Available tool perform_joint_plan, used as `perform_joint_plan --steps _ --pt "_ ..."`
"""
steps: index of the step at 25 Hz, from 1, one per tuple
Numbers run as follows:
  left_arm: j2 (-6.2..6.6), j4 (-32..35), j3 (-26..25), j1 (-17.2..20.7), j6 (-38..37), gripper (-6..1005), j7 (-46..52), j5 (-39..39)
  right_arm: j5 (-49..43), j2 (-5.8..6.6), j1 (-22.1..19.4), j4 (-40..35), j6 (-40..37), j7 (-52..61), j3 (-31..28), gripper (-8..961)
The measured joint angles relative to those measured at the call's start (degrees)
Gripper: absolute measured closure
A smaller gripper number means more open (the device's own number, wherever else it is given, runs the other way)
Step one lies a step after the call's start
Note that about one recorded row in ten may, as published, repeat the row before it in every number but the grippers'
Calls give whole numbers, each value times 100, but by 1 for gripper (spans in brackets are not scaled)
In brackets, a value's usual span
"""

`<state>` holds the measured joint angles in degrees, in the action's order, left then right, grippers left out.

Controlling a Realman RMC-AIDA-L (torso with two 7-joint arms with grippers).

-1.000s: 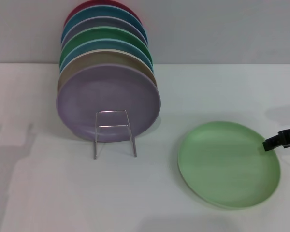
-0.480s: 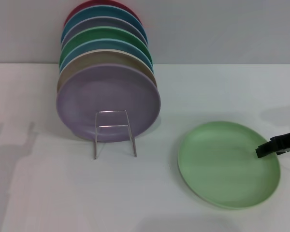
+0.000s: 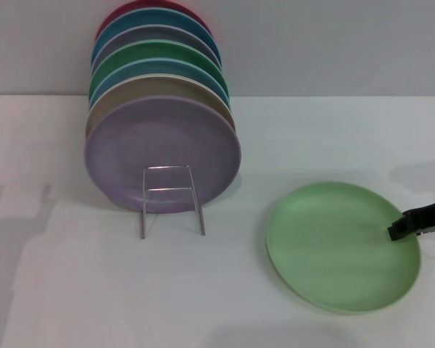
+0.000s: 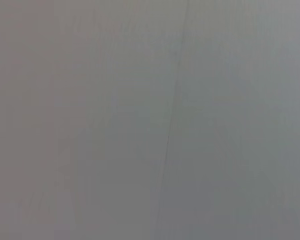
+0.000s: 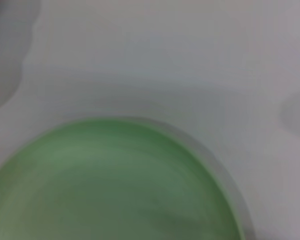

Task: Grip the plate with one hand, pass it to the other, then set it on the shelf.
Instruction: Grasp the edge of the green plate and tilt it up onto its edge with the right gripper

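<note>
The light green plate (image 3: 343,246) lies flat on the white table at the right front. In the right wrist view, the plate (image 5: 110,185) fills the lower part, seen from close above. My right gripper (image 3: 397,230) reaches in from the right edge of the head view, and its black end lies over the plate's right rim. It does not hold the rim yet. The silver wire shelf (image 3: 171,199) stands left of centre, apart from the plate. My left gripper is out of view; the left wrist view shows only a plain grey surface.
Several coloured plates stand on edge in a row behind the shelf's front loop, a lavender plate (image 3: 162,148) foremost and a darker green plate (image 3: 159,52) farther back. A grey wall (image 3: 333,43) closes the back. White table (image 3: 72,290) spreads around.
The right gripper's black end has dropped lower and come slightly farther in over the plate's right rim. The plate and the shelf stay where they were.
</note>
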<state>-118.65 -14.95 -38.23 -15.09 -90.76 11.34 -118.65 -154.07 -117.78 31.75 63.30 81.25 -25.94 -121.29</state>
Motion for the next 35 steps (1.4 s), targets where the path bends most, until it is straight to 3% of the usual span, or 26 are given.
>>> perform_joint_plan --steps 1,6,35 --pt "0 0 0 5 -1 203 0 0 0 0 0 -1 -3 0 0 497" --pt "0 -1 0 14 -3 204 0 0 0 0 -5 -3 -13 0 0 748" --pt "0 -14 0 41 -2 207 0 0 1 -15 -32 124 -4 -203 149 897"
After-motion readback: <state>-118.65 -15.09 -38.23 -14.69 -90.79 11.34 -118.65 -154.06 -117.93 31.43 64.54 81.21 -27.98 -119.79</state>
